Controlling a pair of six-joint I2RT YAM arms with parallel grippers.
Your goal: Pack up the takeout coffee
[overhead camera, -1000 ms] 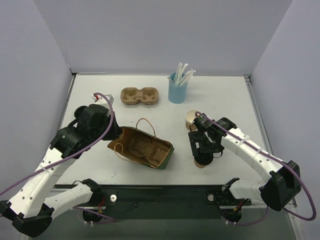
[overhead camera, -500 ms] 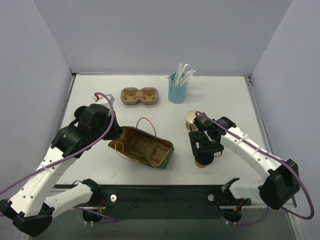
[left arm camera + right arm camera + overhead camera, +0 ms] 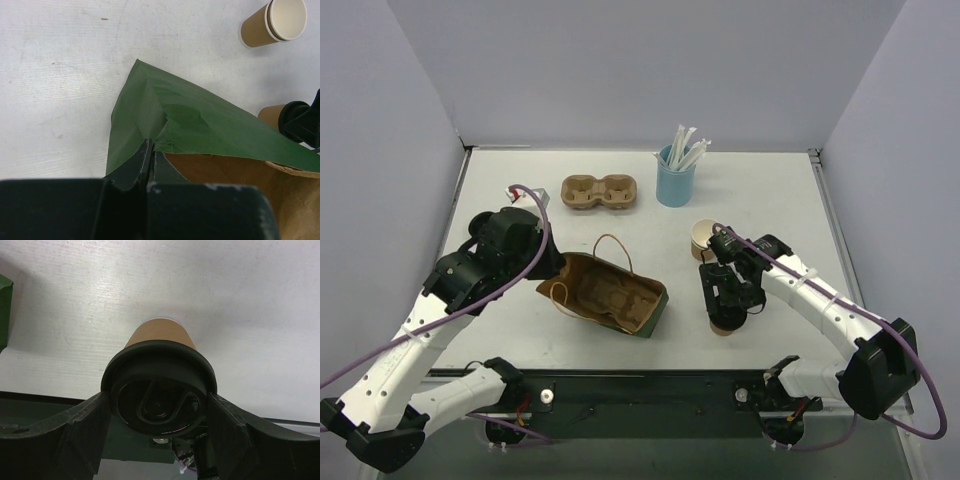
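Observation:
The takeout coffee [image 3: 701, 235], a small tan cup with a white rim, stands open right of the bag and also shows in the left wrist view [image 3: 276, 22]; no gripper touches it. A second tan cup with a black lid [image 3: 159, 390] stands near the front edge [image 3: 723, 324]. My right gripper [image 3: 157, 405] reaches down over it [image 3: 725, 300], and both fingers [image 3: 92, 425] press the sides of the lid. My left gripper [image 3: 151, 150] is shut on the rim of the brown paper bag [image 3: 610, 295], which lies on its side with its green outside [image 3: 200, 125] facing the cups.
A brown two-hole cup carrier [image 3: 599, 192] sits at the back centre. A light-blue cup of white straws [image 3: 675, 178] stands to its right. The table's dark front rail [image 3: 640, 385] runs just in front of the lidded cup.
The right gripper's fingers have drawn in against the lidded cup's lid. The left arm and the bag have barely shifted.

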